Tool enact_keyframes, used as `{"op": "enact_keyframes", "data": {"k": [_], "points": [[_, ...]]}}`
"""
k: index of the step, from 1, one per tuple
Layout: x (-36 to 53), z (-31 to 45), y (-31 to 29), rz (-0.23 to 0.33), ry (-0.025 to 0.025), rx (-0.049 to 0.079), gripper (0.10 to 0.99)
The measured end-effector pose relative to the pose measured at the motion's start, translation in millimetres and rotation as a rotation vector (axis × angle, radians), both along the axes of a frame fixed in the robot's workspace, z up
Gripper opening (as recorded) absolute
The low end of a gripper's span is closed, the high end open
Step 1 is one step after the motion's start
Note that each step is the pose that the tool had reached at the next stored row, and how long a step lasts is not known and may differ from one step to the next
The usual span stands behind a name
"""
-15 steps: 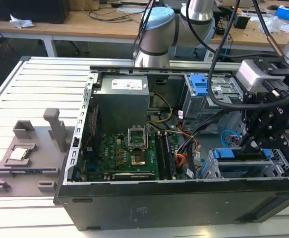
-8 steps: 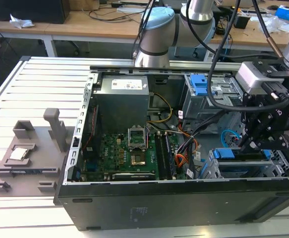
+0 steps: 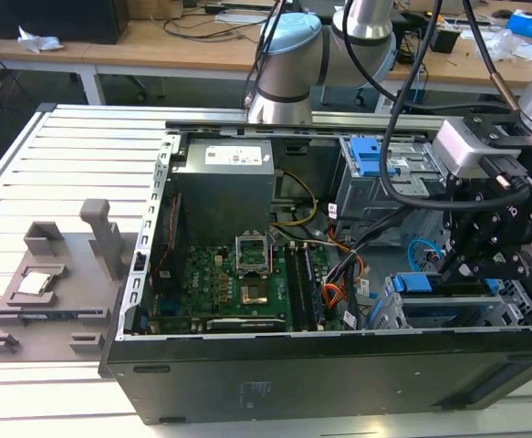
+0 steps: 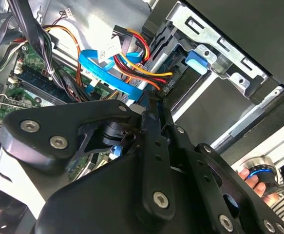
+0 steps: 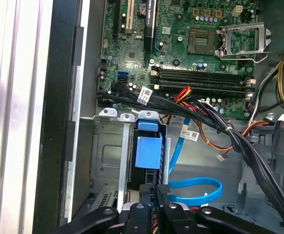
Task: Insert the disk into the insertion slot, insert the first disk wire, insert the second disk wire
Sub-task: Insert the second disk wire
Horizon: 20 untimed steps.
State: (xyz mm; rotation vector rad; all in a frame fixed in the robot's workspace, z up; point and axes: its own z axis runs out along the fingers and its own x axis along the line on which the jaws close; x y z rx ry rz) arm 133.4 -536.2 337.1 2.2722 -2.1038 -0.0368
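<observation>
- The black, bolted-metal gripper (image 3: 471,260) hangs over the silver sheet-metal insertion slot (image 3: 412,315) at the exterior view's right, inside the open computer case (image 3: 247,383).
- The disk (image 5: 148,151), in its glossy blue plastic caddy, sits in that cage.
- I cannot tell whether the fingers are apart.
- A flat blue ribbon cable (image 5: 195,190) curls nearby.

Gripper (image 3: 462,260): matt black metal, bolted. Insertion slot (image 5: 107,161): dull silver sheet metal. Disk (image 5: 148,151) caddy: smooth bright blue plastic. Beside it, data cable (image 5: 195,187): glossy blue. Table (image 3: 74,155): ribbed brushed aluminium.
</observation>
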Motion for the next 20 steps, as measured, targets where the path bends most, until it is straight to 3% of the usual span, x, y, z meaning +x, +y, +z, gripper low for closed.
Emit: {"op": "enact_keyframes", "data": {"k": [4, 5, 6, 10, 13, 15, 20], "points": [[0.1, -0.5, 0.0, 0.0, -0.0002, 0.001, 0.173], [0.1, -0.5, 0.0, 0.0, 0.0, 0.001, 0.235], [0.0, 0.8, 0.1, 0.0, -0.0001, 0.0, 0.235], [0.0, 35.8, 2.0, 0.0, -0.0001, -0.001, 0.22], [0.0, 51.2, 3.1, 0.0, -0.0001, -0.001, 0.106], [0.0, 57.5, 3.2, 0.0, -0.0001, -0.001, 0.106], [0.0, 57.8, 3.2, 0.0, -0.0001, -0.001, 0.106]]}}
